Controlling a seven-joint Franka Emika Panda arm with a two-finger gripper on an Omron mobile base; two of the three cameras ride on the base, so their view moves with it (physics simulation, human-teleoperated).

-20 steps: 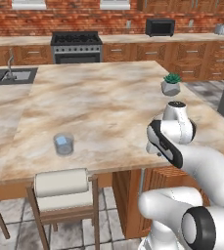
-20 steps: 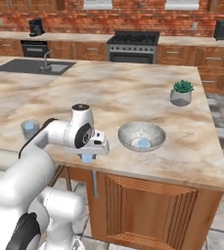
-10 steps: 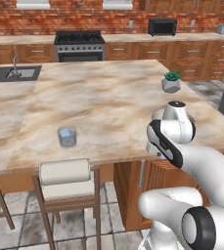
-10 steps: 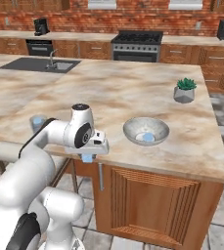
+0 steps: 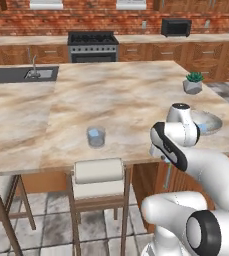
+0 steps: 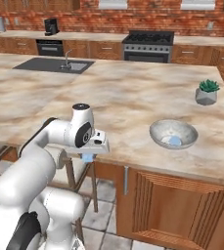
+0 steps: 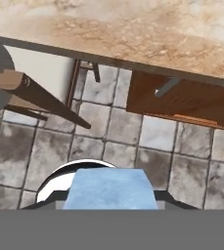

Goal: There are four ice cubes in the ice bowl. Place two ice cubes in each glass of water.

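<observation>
My gripper (image 6: 88, 157) hangs just off the counter's front edge, shut on a light-blue ice cube (image 7: 108, 188) that looms large between the fingertips in the hand view. The same ice cube (image 6: 87, 158) shows under the hand. The ice bowl (image 6: 157, 131) sits on the counter to the right of the gripper, with pale blue ice cubes (image 6: 172, 141) inside. In the left base view the ice bowl (image 5: 213, 120) is partly hidden behind my arm. One glass of water (image 5: 96, 136) stands near the counter's front edge, left of the arm. The other glass is out of view.
A small grey pot with a green plant (image 6: 206, 93) stands at the counter's far right. A sink (image 6: 59, 65) is set in at the back left. A stool (image 5: 98, 172) stands below the front edge, under the glass. Tiled floor (image 7: 108, 127) lies beneath the hand.
The whole scene has slid to the right in both base views, so the base has driven left along the counter. The arm keeps its pose with the ice cube held.
</observation>
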